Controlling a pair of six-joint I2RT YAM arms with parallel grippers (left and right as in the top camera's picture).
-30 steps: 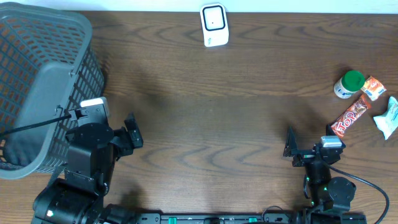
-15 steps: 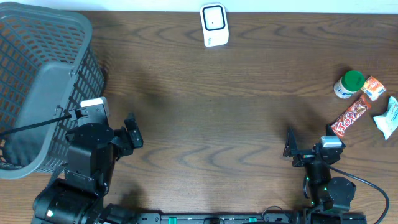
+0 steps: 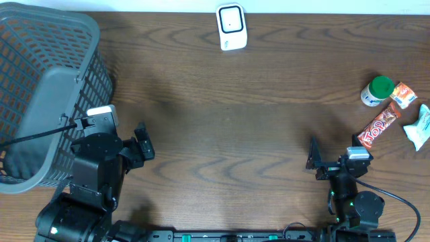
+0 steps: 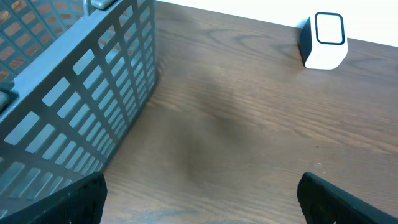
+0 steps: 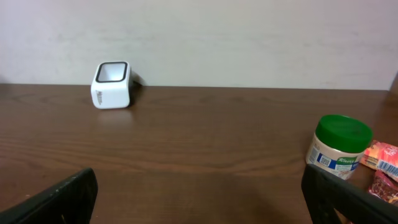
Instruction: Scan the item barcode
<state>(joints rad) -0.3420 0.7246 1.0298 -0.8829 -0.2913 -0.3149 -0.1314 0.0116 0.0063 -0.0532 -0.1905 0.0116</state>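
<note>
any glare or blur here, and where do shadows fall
Overhead: sharp, soft shadow on the dark wooden table beside the grey plastic basket. Left wrist: dim shadow patch mid-table, white box-shaped scanner crisp. Right wrist: green-lidded jar sharp, no glare.

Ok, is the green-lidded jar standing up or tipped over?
Upright. The jar stands on its base with the lid on top; the overhead view shows the lid facing straight up.

A white scanner [image 3: 231, 27] stands at the far edge; green-lidded jar [image 3: 377, 91], candy bar [image 3: 378, 126], orange packet [image 3: 404, 94], white packet [image 3: 419, 126] cluster right.
</note>
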